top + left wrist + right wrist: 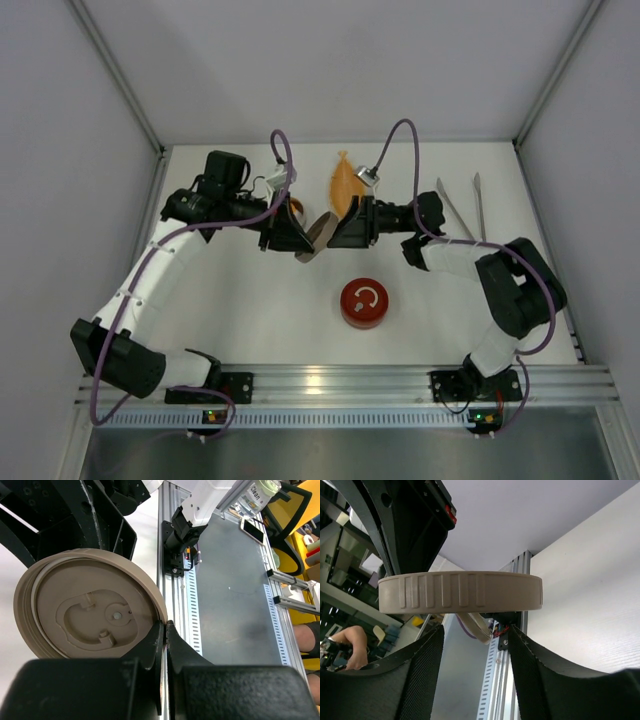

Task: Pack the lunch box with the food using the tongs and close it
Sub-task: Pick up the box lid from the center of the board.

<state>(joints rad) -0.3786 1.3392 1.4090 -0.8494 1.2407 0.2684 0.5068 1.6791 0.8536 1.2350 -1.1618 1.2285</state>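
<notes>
The left gripper (166, 625) is clamped on the rim of the beige lid (90, 612), held on edge between the arms. The right gripper (476, 630) faces its ribbed side with jaws apart, seemingly not touching it. The tongs (455, 210) lie back right, nearer the right arm.

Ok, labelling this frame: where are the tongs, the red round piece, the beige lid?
tongs (455, 210), top view, left arm's middle
red round piece (363, 301), top view, top centre
beige lid (90, 612), left wrist view, inner face
</notes>
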